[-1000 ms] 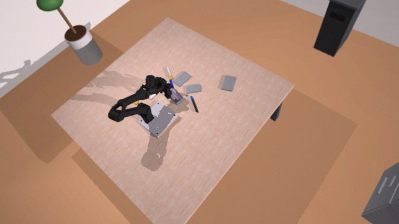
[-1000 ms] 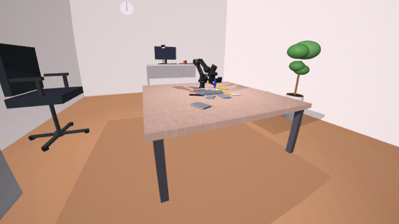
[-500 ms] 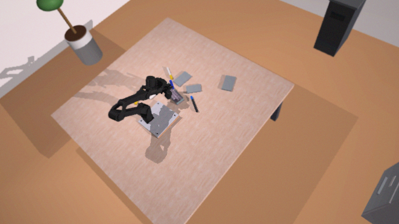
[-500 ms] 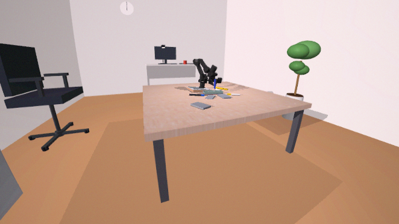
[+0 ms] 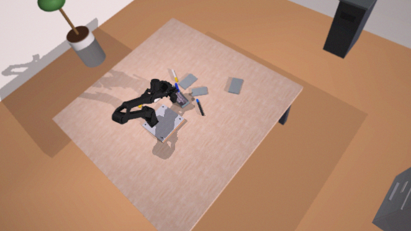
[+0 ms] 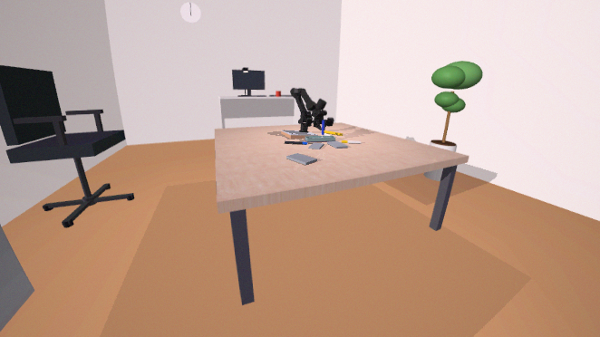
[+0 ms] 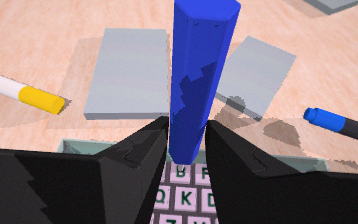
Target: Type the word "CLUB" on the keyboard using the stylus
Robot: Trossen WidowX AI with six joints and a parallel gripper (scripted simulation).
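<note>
My gripper (image 7: pixel 187 126) (image 6: pixel 323 125) is shut on the blue stylus (image 7: pixel 194 65) (image 5: pixel 177 87), which stands nearly upright between the fingers. The keyboard (image 7: pixel 85 146) (image 5: pixel 185 105) (image 6: pixel 319 139) lies below, with pale pink keys in a grey-green frame. In the wrist view the stylus's thin tip overlaps the top of the B key (image 7: pixel 181 173); whether that key is pressed down is hard to tell. The K key (image 7: pixel 186 198) is just below it, with parts of F, Q and D at the sides. The fingers hide the keys further left and right, including C, L and U.
Two grey blocks (image 7: pixel 127 72) (image 7: pixel 260 75) lie beyond the keyboard, and another grey block (image 5: pixel 236 86) (image 6: pixel 301 158) lies farther off. A white-and-yellow marker (image 7: pixel 42 99) lies left, a black-and-blue marker (image 7: pixel 327 119) (image 5: pixel 200 108) right. The arm stands on a base plate (image 5: pixel 174 126).
</note>
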